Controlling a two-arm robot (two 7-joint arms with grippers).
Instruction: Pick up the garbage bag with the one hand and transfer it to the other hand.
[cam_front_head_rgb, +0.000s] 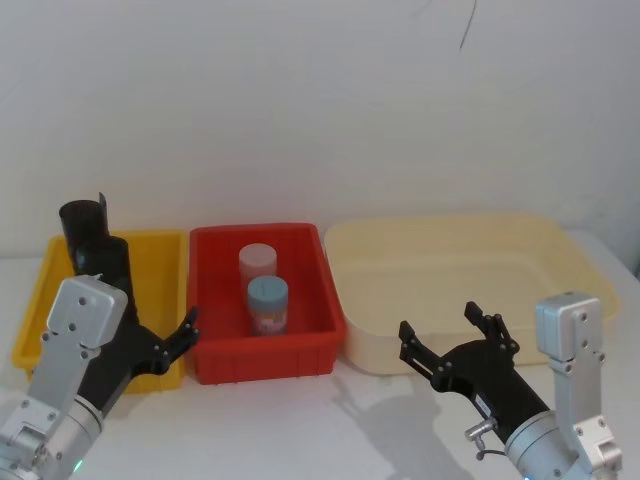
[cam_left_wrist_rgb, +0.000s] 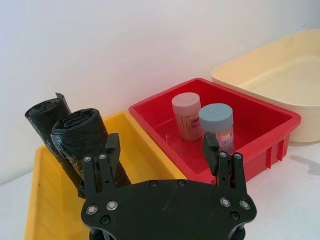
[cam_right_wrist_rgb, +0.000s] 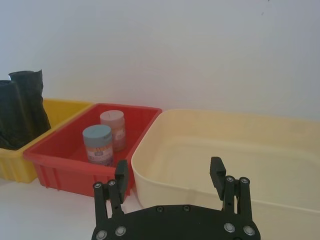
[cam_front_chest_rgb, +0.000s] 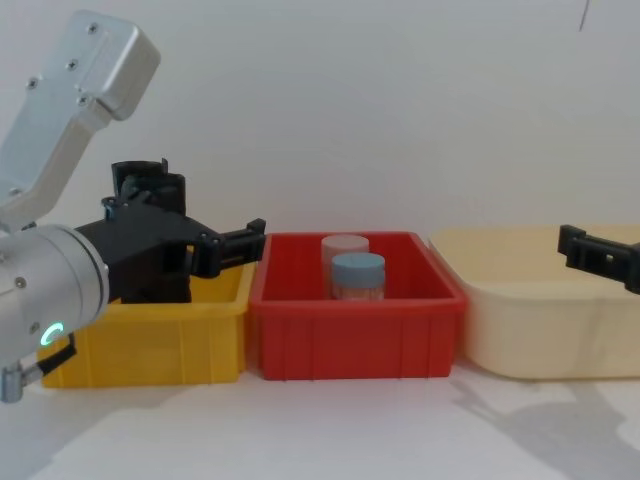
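Two black rolls stand at the far end of the yellow bin (cam_front_head_rgb: 160, 240). The one I want is the thicker garbage bag (cam_left_wrist_rgb: 82, 135), just in front of the slimmer roll (cam_left_wrist_rgb: 44, 116) with the flared rim. Its long axis is near upright, leaning a little away from the red bin (cam_front_head_rgb: 300, 235).

My left gripper (cam_left_wrist_rgb: 160, 150) hangs over the near part of the yellow bin, released, with its jaws spread wide. The bag is not in the gap between them. It lies ahead and off to my left, in line with the left finger, so I judge the approach needs a shift left before any closing.

My right gripper (cam_front_head_rgb: 440, 325) is also released. It sits low over the desk (cam_front_head_rgb: 300, 420) in front of the cream tub (cam_front_head_rgb: 450, 225), well apart from the bag, so my left arm is clearly the nearer.

The left wrist view separates the two rolls and shows the bag's crumpled top. In the chest view my own gripper covers most of both, and in the head view my arm hides the bag's lower half.
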